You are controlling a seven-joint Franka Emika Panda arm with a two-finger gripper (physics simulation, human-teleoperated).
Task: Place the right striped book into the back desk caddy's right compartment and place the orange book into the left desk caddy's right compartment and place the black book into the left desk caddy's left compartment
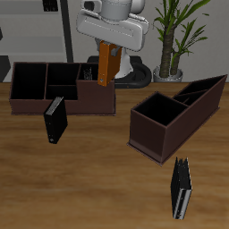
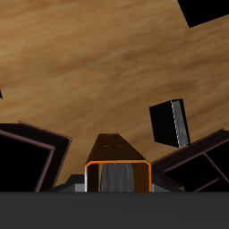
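My gripper (image 1: 108,48) is shut on the orange book (image 1: 107,64), which hangs upright over the end of the back desk caddy (image 1: 36,100). In the wrist view the orange book (image 2: 116,154) sits between the fingers of my gripper (image 2: 116,182), above the caddy walls (image 2: 31,156). A thin striped book (image 1: 87,72), partly hidden, seems to stand in that caddy's end compartment. The black book (image 1: 55,119) (image 2: 170,121) stands on the table just in front of the back caddy. The right desk caddy (image 1: 152,136) lies at an angle, with its compartments showing dark.
Another striped book (image 1: 182,188) stands near the table's front edge, in front of the right desk caddy. A potted plant (image 1: 179,36) and a shelf stand behind the table. Bare wood lies between the two caddies.
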